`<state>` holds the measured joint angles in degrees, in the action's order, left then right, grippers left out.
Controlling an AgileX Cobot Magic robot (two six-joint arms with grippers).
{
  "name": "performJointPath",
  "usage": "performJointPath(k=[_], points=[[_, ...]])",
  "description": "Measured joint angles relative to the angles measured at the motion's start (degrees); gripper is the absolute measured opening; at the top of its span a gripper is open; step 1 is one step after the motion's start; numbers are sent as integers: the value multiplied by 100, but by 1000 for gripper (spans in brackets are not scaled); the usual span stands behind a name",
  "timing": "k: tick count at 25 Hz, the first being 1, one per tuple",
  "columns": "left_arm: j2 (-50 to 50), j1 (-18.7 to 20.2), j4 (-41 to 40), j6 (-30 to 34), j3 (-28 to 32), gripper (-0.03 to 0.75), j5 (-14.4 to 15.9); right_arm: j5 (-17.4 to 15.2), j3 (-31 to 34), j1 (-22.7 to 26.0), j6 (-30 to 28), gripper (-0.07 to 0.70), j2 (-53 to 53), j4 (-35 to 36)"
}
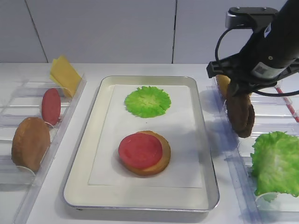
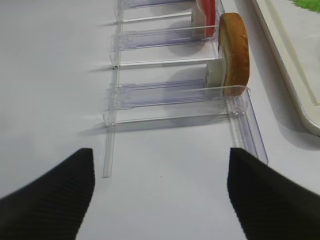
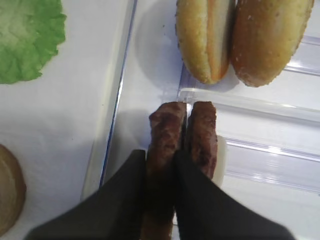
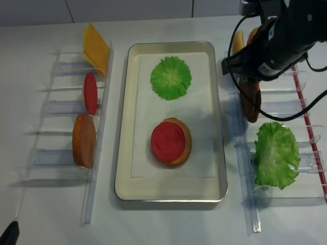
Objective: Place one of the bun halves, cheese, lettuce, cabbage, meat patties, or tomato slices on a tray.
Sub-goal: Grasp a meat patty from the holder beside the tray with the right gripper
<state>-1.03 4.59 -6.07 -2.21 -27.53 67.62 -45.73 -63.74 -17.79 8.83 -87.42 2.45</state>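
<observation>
Between the right gripper's point(image 3: 170, 172) fingers point(image 3: 125, 200) sits one of the meat patties point(image 3: 165, 145), clamped edge-on, with its twin point(image 3: 202, 140) pressed against the outside of the far finger in the clear rack point(image 3: 260, 160) on the tabletop, so lift straight up before translating or the second patty likely drags out too. Tray point(image 1: 84, 140) lies off to the fingers' left, holding a lettuce leaf point(image 1: 147, 101) and a tomato slice point(image 1: 140, 150) on a bun half point(image 1: 161, 163); I'd aim for bare paper and lay the patty flat. Left gripper point(image 2: 160, 200): fingers wide apart, holding nothing, over bare tabletop just short of the left rack.
</observation>
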Motion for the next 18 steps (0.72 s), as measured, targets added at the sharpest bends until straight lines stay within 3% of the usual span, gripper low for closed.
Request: performJointPath(k=[10, 18], points=[[0, 0, 0, 0, 0, 0, 0, 22, -9, 0, 0, 185, 241, 167], [0, 0, 0, 0, 0, 0, 0, -15, -74, 0, -587, 184, 700, 1360]])
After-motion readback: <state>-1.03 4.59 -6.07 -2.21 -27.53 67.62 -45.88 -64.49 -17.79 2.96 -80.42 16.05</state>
